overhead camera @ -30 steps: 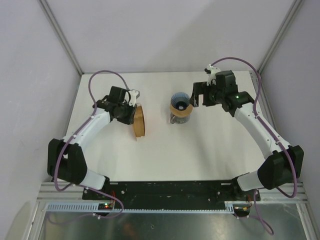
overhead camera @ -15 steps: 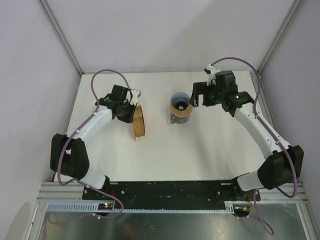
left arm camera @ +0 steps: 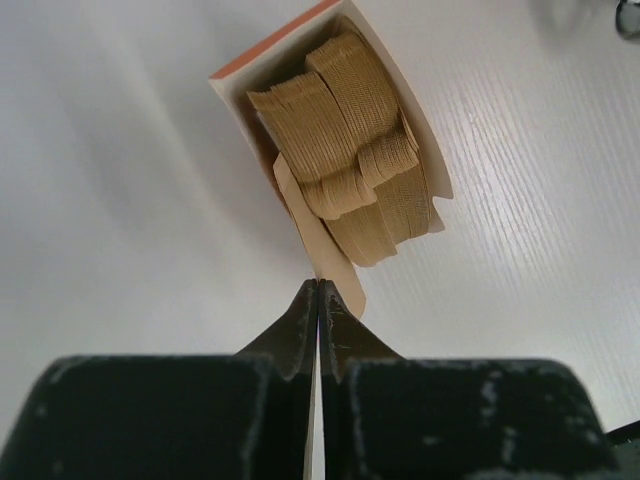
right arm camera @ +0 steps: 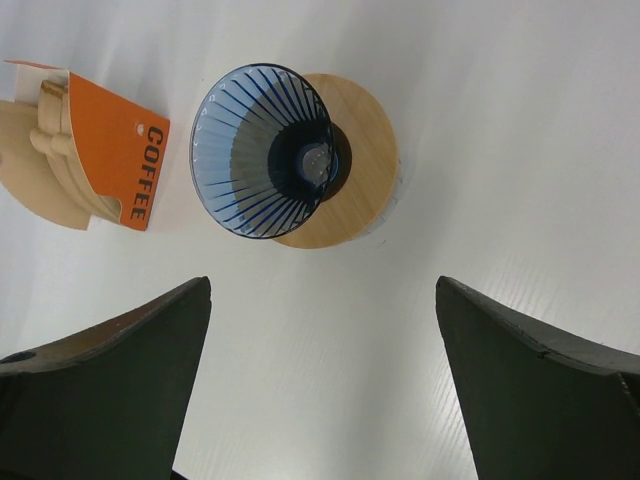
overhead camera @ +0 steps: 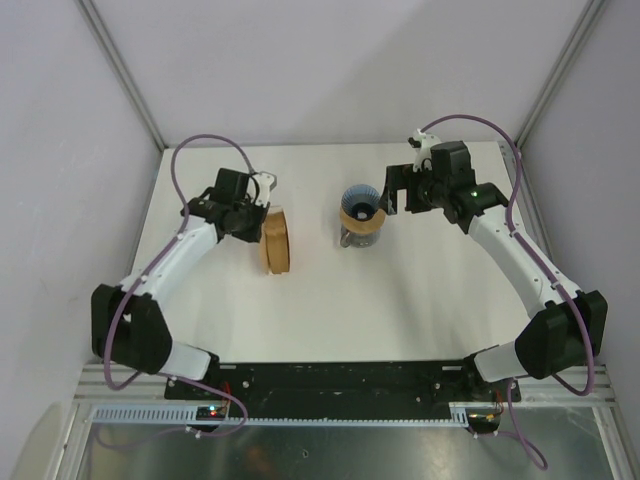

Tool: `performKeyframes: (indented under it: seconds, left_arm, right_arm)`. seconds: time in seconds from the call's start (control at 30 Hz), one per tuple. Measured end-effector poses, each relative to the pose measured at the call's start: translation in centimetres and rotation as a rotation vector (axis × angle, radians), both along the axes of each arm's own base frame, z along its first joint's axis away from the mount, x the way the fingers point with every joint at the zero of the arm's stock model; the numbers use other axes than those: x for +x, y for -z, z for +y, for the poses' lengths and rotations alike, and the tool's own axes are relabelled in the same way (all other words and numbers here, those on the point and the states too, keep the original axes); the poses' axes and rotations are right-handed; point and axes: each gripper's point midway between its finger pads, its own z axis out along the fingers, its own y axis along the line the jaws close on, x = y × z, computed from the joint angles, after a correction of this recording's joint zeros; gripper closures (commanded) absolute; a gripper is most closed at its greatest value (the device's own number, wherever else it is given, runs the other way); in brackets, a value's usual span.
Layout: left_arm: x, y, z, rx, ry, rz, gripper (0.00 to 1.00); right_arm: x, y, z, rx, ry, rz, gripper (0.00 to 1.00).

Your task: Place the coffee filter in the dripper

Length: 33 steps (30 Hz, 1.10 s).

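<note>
Pinching a single sheet at the front of the pack, the left tool (left arm camera: pixel 318 292) has its jaws pressed fully together on the lower edge of the coffee filter (left arm camera: pixel 340 275). The sheet leans clear of the stack of filters (left arm camera: pixel 345 130), which stands in its orange box (right arm camera: pixel 115 160). The grip sits right at the edge, I'd guess so that only one sheet comes free. Across the worktop (overhead camera: pixel 400 290), well apart from the pack, the dripper (right arm camera: pixel 262 150) sits mouth-up in its wooden collar (right arm camera: pixel 360 175), with nothing in it. The right tool (right arm camera: pixel 320 380) hovers near it, jaws spread wide and holding nothing, probably placed to steady the dripper when the filter arrives.
</note>
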Motion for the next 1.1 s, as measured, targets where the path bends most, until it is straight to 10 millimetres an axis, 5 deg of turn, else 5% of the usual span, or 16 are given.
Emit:
performKeyframes:
  seconds: [0.3, 0.53, 0.87, 1.1]
  left_arm:
    - [-0.9, -4.2, 1.0, 0.003, -0.009, -0.112, 1.00]
    - [-0.9, -8.2, 0.5, -0.021, 0.024, -0.149, 1.00]
    - [-2.5, -19.2, -3.3, -0.181, 0.295, -0.343, 1.00]
    - [-6.2, -21.1, -6.9, -0.275, 0.555, -0.346, 1.00]
  right_arm:
    - [-0.3, -0.2, 0.6, 0.013, -0.032, -0.002, 0.01]
    - [-1.4, -1.3, 3.2, 0.029, -0.159, -0.055, 0.01]
    - [-5.3, -7.7, 10.7, 0.109, -0.504, -0.353, 0.01]
    - [-8.2, -11.6, 15.1, 0.205, -0.742, -0.553, 0.01]
